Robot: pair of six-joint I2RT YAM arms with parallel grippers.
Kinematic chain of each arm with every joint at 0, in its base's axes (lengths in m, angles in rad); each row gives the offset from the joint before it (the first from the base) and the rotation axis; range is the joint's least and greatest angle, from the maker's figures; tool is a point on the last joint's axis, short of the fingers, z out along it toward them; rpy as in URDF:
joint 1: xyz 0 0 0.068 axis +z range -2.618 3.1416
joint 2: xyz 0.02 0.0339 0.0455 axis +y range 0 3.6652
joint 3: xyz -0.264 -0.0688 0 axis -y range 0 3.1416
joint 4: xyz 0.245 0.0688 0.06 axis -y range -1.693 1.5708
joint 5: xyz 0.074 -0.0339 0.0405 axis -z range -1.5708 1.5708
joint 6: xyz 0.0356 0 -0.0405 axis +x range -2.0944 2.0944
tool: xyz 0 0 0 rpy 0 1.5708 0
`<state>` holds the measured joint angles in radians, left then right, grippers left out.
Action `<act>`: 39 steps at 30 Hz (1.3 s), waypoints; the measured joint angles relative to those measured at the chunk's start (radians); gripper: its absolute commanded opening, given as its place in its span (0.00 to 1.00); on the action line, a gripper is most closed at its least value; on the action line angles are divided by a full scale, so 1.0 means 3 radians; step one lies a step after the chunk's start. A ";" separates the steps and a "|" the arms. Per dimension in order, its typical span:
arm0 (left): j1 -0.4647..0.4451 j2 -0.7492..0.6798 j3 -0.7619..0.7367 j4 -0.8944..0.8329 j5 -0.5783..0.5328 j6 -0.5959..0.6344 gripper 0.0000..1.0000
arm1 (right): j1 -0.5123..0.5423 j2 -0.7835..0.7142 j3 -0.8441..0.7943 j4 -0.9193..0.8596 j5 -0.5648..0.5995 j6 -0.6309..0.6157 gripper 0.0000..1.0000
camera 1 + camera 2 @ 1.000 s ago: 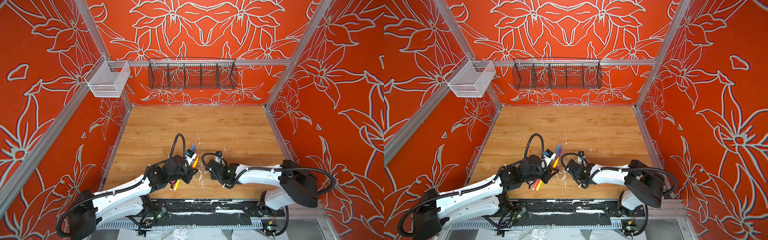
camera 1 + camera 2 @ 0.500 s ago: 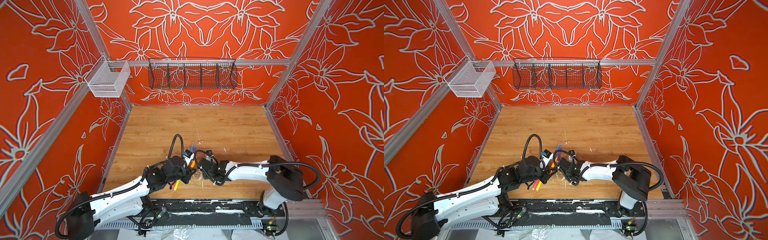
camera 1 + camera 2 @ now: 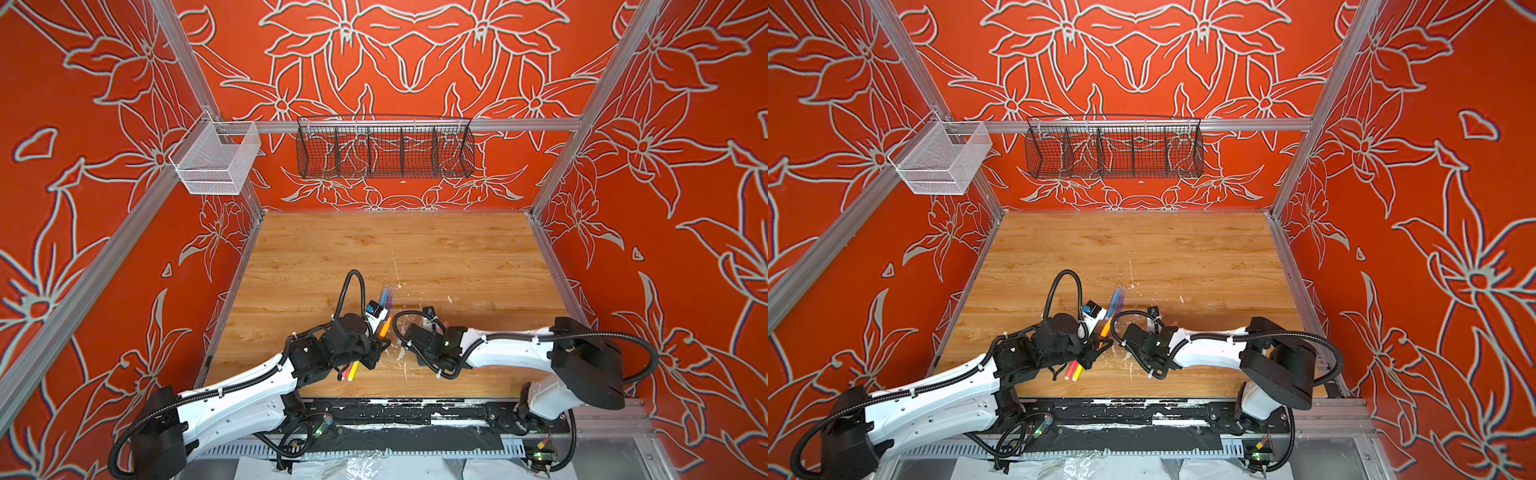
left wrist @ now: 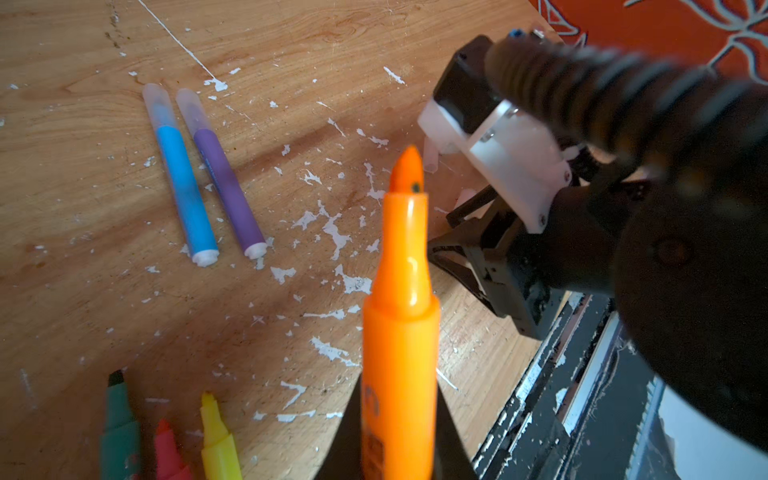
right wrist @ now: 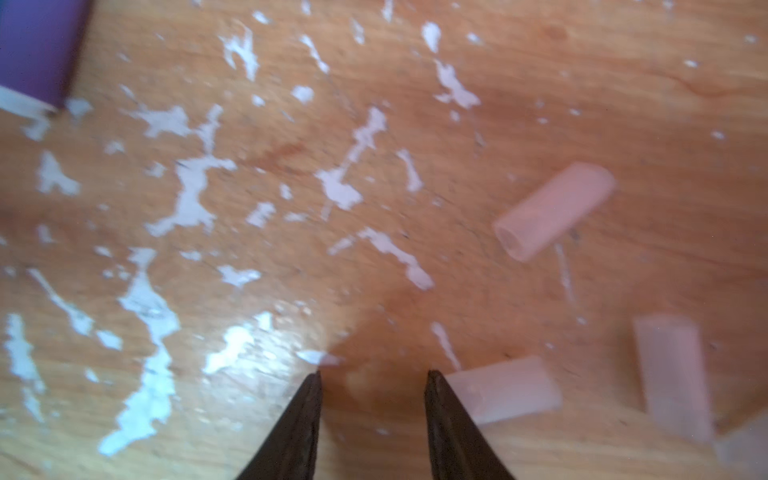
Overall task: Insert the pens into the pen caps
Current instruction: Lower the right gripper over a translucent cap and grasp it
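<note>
Right now the left gripper (image 4: 398,388) squeezes tight on the orange pen (image 4: 401,291). The pen sticks out past its fingertips (image 4: 349,432), and the pointed tip is bare. Further out from this gripper, away from the robot, the blue pen (image 4: 183,183) and the purple pen (image 4: 226,183) lie just beside each other on the wooden table (image 3: 457,257). Both wear fitted caps (image 4: 157,102) over their tips, and their white ends point back toward the gripper. Close under the same gripper, on the side nearer the robot, lie the green pen (image 4: 118,428), the pink-red pen (image 4: 166,453) and the yellow pen (image 4: 216,436) in a row. All three have bare tips.

The right gripper (image 5: 374,374) sits just beside the left one, close above the table. Its two fingers (image 5: 299,432) stand apart with a gap between them. They hold nothing that can be made out, and a pale blur in the gap is too fuzzy to name. Four loose pen caps (image 5: 555,210) lie flat on the wood near this gripper. One lies just beside a fingertip, outside the gap, and it is too hard to tell if they touch. The other three lie a little further off. White paint flecks (image 5: 191,195) dot the table all around both grippers
</note>
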<state>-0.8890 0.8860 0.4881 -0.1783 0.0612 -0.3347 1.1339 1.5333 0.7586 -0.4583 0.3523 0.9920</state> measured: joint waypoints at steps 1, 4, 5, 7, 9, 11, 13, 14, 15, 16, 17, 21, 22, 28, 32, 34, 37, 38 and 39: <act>0.0000 0.0000 0.0000 0.0000 0.0000 0.0000 0.00 | 0.0000 -0.0050 -0.0042 -0.0027 0.0003 0.0018 0.43; 0.0000 0.0000 0.0000 0.0000 0.0001 0.0000 0.00 | 0.0000 -0.0154 -0.0140 -0.0069 0.0019 0.0069 0.44; 0.0000 0.0000 0.0000 0.0000 0.0001 0.0000 0.00 | 0.0000 -0.0183 -0.0169 -0.0075 0.0025 0.0090 0.44; 0.0000 0.0000 0.0000 0.0001 0.0003 0.0000 0.00 | 0.0000 -0.0247 -0.0228 -0.0085 0.0037 0.0132 0.44; 0.0000 0.0001 0.0000 0.0001 0.0008 0.0000 0.00 | 0.0000 -0.0331 -0.0295 -0.0102 0.0037 0.0155 0.44; 0.0000 0.0006 0.0000 0.0006 0.0017 0.0001 0.00 | 0.0000 -0.0431 -0.0350 -0.0132 0.0033 0.0165 0.44; 0.0000 0.0023 0.0000 0.0024 0.0034 0.0000 0.00 | 0.0001 -0.0573 -0.0371 -0.0181 0.0031 0.0170 0.44; 0.0000 0.0032 0.0000 0.0029 0.0045 0.0001 0.00 | 0.0003 -0.0647 -0.0371 -0.0197 0.0032 0.0173 0.45; 0.0000 0.0043 0.0000 0.0033 0.0055 0.0001 0.00 | 0.0003 -0.0740 -0.0371 -0.0209 0.0033 0.0175 0.47; 0.0000 0.0056 0.0000 0.0038 0.0067 0.0001 0.00 | 0.0003 -0.0834 -0.0371 -0.0224 0.0034 0.0182 0.50; 0.0000 0.0066 0.0000 0.0042 0.0078 0.0001 0.00 | 0.0003 -0.0914 -0.0374 -0.0234 0.0039 0.0189 0.52; 0.0000 0.0074 0.0000 0.0056 0.0107 0.0001 0.00 | 0.0003 -0.1156 -0.0451 -0.0267 0.0125 0.0212 0.59; 0.0000 0.0074 0.0000 0.0056 0.0111 0.0001 0.00 | 0.0001 -0.1174 -0.0482 -0.0275 0.0140 0.0214 0.60; 0.0000 0.0074 0.0000 0.0056 0.0139 0.0000 0.00 | -0.0141 -0.1123 -0.0654 -0.0198 0.0125 0.0195 0.61; 0.0000 0.0066 0.0000 0.0056 0.0150 0.0000 0.00 | -0.0252 -0.0983 -0.0674 -0.0056 0.0090 0.0145 0.61; 0.0000 0.0062 0.0000 0.0056 0.0161 0.0001 0.00 | -0.0300 -0.0907 -0.0675 0.0051 0.0072 0.0103 0.61; 0.0000 0.0062 0.0000 0.0056 0.0179 0.0001 0.00 | -0.0367 -0.0802 -0.0675 0.0188 0.0005 0.0048 0.58; 0.0000 0.0062 0.0000 0.0056 0.0183 0.0001 0.00 | -0.0389 -0.0767 -0.0675 0.0216 -0.0010 0.0034 0.57; 0.0000 0.0062 0.0000 0.0056 0.0187 0.0001 0.00 | -0.0413 -0.0722 -0.0675 0.0244 -0.0031 0.0022 0.57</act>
<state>-0.8890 0.9047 0.4881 -0.1616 0.1173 -0.3344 1.0100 1.3167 0.5560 -0.3851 0.3431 0.9985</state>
